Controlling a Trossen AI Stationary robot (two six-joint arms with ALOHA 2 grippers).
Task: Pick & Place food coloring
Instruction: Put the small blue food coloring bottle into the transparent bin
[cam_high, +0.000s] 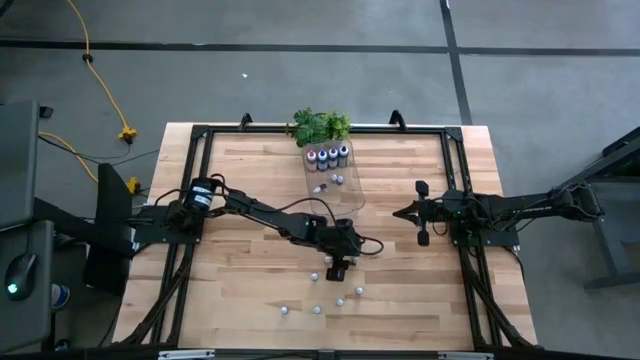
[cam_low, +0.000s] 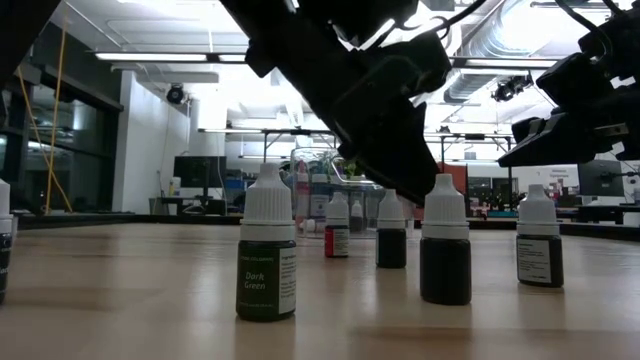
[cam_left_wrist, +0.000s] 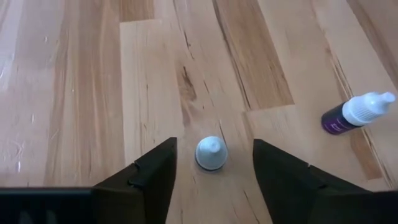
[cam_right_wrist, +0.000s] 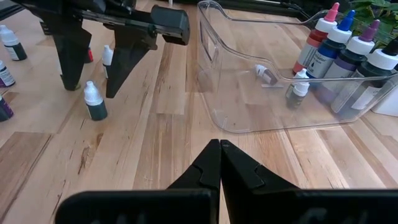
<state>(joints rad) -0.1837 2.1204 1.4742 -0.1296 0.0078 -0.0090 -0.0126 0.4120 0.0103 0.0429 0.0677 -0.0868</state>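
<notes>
Left hand (cam_left_wrist: 211, 180) hangs right over one small dark bottle with a white dropper cap (cam_left_wrist: 211, 153), fingers spread apart with the bottle standing in the gap between them, nothing gripped yet. So I'd call this the start of another pick.

Progress wise, I'd say it's partway. The clear plastic tray (cam_right_wrist: 214, 74) at the far middle of the light wooden surface (cam_high: 250, 180) already has the four bigger bottles with pink, blue and purple tops (cam_right_wrist: 348, 46) lined up at one end, plus three of the tiny ones: one lying on its side (cam_right_wrist: 266, 73), two upright (cam_right_wrist: 298, 87). Still out on the surface near the front edge are a bunch more small bottles (cam_high: 322, 305), the low view shows at least five standing, one labelled dark green (cam_low: 267, 255). So most of the little ones are left, as far as I can tell.

The bottle under the left hand stands upright, long axis vertical, tip pointing straight up at the wrist camera. A purple one just nearby (cam_left_wrist: 357, 112) looks upright too, though it reads as leaning from this angle.

Right hand (cam_right_wrist: 219, 149) is parked over at the right side of the surface, fingers pressed together, holding nothing
</notes>
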